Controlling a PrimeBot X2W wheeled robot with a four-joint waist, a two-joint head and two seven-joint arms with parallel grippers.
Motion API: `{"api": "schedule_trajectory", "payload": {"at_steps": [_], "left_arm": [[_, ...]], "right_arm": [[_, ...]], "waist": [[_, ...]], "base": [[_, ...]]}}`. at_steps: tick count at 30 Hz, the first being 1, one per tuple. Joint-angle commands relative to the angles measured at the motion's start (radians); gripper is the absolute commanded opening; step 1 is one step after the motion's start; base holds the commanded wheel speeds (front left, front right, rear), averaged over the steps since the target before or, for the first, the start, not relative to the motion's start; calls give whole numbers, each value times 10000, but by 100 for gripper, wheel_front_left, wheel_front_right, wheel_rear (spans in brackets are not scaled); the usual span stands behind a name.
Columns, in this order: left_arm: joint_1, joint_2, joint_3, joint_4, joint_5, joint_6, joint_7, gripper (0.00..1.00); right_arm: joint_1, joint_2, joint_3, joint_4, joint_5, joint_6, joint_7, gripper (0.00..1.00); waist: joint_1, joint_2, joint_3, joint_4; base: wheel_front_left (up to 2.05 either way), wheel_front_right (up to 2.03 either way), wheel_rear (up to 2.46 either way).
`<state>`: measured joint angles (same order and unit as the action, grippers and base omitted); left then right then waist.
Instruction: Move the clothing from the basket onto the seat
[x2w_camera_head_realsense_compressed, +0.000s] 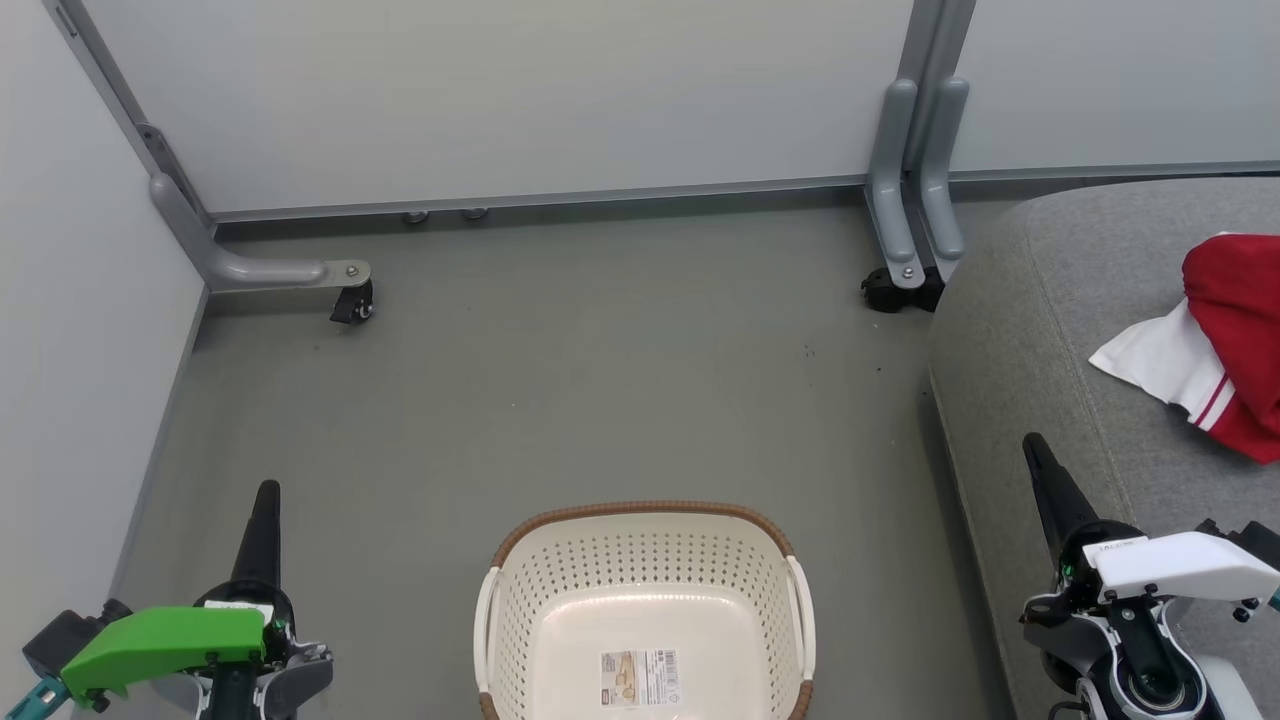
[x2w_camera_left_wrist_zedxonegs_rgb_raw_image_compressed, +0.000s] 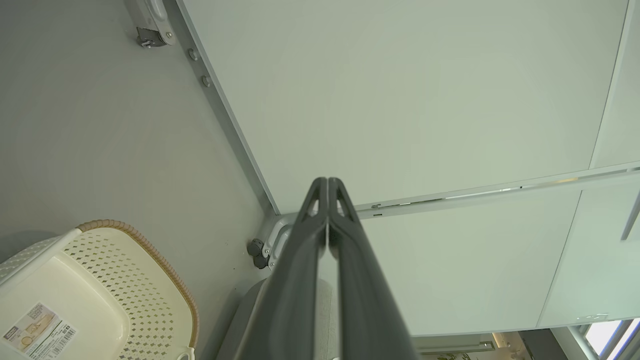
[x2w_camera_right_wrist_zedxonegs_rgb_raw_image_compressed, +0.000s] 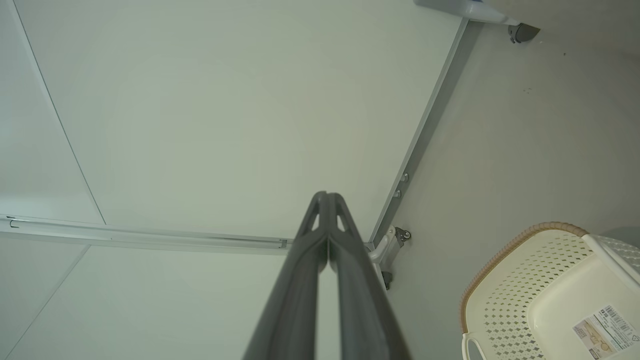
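My left pincer (x2w_camera_head_realsense_compressed: 267, 492) hangs over the floor (x2w_camera_head_realsense_compressed: 450, 400), its fingers pressed together on nothing. To its right the basket (x2w_camera_head_realsense_compressed: 640, 509) stands on the floor with a label on its bare bottom, apart from the seat (x2w_camera_head_realsense_compressed: 1040, 320). My right pincer (x2w_camera_head_realsense_compressed: 1030, 447), also pressed together, hovers over the seat's left edge. The red and white clothing (x2w_camera_head_realsense_compressed: 1235, 330) lies on the seat, well in from that edge.

a lab mock-up (wheeled partition panels (x2w_camera_head_realsense_compressed: 520, 100), grey couch (x2w_camera_head_realsense_compressed: 1060, 330)).
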<state>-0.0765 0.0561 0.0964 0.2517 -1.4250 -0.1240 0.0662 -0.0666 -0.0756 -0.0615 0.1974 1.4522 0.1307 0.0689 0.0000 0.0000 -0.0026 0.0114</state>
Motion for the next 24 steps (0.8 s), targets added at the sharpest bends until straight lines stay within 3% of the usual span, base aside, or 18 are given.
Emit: {"api": "schedule_trajectory", "payload": {"at_steps": [1,24], "left_arm": [[-222,8,63,-73,-193,-56,60,0],[-391,-66,193,-73,-1815,-91,473,0]], "right_arm": [[-142,-29,-46,36,218,2,44,0],[-439,14,-202,466,1805,2,195,0]], "waist": [[0,0,3,-5],[0,0,52,-105]], "base": [[0,0,0],[0,0,0]]}}
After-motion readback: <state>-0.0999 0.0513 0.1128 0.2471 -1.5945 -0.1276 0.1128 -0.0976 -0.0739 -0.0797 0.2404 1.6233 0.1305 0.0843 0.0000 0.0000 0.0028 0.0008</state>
